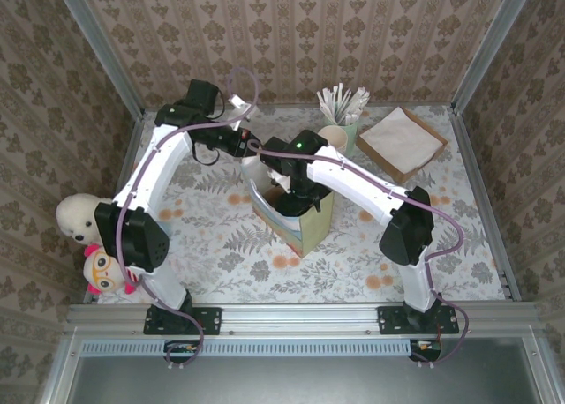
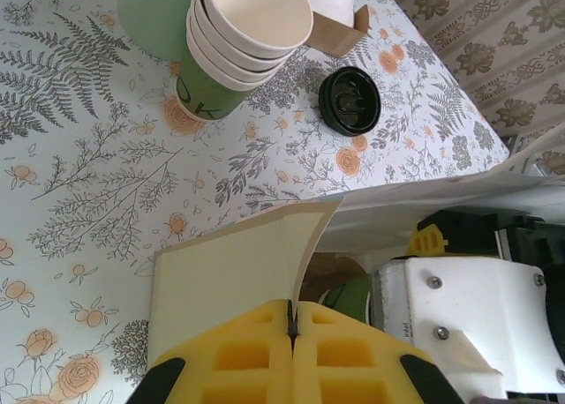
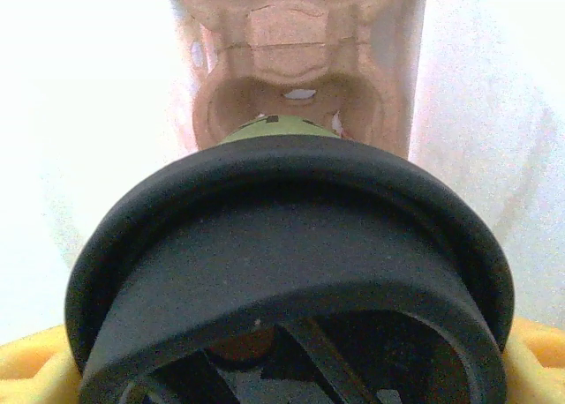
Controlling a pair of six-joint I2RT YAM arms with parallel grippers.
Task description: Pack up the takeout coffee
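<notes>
Quick tally: one paper bag (image 2: 229,280), one takeout coffee (image 3: 291,272), one loose black lid (image 2: 349,100), one napkin tray (image 1: 402,139), two plush toys (image 1: 75,217).

I see beige damask wallpaper (image 1: 291,33) closing the cell on the far, left and right sides. Grey metal posts (image 1: 97,42) rise at the far corners. The table (image 1: 221,245) shows a pale print of ferns and orange flowers, and an aluminium rail (image 1: 300,317) runs along its near edge. The light is soft and even.
</notes>
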